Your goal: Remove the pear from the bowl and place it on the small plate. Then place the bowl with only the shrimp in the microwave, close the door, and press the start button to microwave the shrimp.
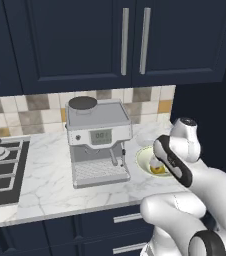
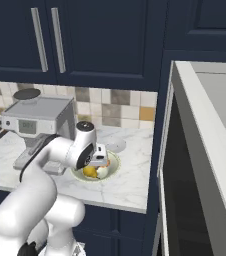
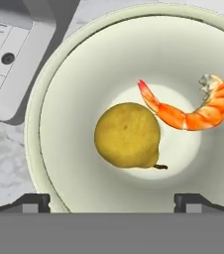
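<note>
Left base view: the white arm bends over the marbled white worktop (image 1: 45, 190), its wrist hiding most of the pale round ceramic bowl (image 1: 141, 159) that sits at three o'clock from the silver espresso machine (image 1: 97, 145); a sliver of the yellow pear (image 1: 157, 169) peeks out beneath.

Right base view: the gripper (image 2: 101, 161) hangs just above the bowl, and the small white plate (image 2: 116, 145) lies near it at one o'clock, toward the tiled wall.

Hand view: the two dark fingertips (image 3: 32, 202) stand wide apart at the lower edge, holding nothing. The pear lies at the bowl's centre, with the curled orange shrimp (image 3: 191, 111) touching it at two o'clock. Descending off-centre could pinch the shrimp too, or roll the rounded pear aside.
</note>
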Robot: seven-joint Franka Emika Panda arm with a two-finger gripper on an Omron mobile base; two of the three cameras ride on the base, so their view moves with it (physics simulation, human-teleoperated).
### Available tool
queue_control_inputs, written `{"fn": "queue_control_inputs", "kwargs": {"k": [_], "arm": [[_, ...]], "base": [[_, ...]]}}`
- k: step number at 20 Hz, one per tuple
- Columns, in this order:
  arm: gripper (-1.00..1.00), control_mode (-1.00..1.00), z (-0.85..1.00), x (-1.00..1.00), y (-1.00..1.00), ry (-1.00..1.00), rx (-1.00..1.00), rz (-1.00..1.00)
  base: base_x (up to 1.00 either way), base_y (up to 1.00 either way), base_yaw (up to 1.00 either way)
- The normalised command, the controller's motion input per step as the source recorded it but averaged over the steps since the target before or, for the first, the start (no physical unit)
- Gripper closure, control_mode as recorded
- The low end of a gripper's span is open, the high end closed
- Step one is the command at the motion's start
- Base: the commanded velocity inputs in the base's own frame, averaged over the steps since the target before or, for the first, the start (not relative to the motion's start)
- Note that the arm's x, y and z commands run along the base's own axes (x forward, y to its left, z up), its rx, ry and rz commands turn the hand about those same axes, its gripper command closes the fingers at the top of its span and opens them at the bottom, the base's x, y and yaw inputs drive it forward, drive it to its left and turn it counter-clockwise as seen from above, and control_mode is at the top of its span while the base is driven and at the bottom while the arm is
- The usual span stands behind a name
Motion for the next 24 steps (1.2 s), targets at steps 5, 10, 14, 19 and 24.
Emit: {"fn": "queue_control_inputs", "kwargs": {"k": [5,10,14,19,24], "arm": [[-1.00,-1.00,-0.21,0.19,0.02,0.09,-0.01,0.06],[-1.00,-1.00,-0.29,0.07,0.00,0.06,0.00,0.07],[-1.00,-1.00,-0.36,0.08,0.00,0.02,0.00,0.09],[-1.00,-1.00,-0.23,0.09,0.00,0.01,0.00,0.06],[-1.00,-1.00,0.00,0.08,0.00,0.00,0.00,0.00]], "base": [[0.00,0.00,0.00],[0.00,0.00,0.00],[0.00,0.00,0.00],[0.00,0.00,0.00],[0.00,0.00,0.00]]}}
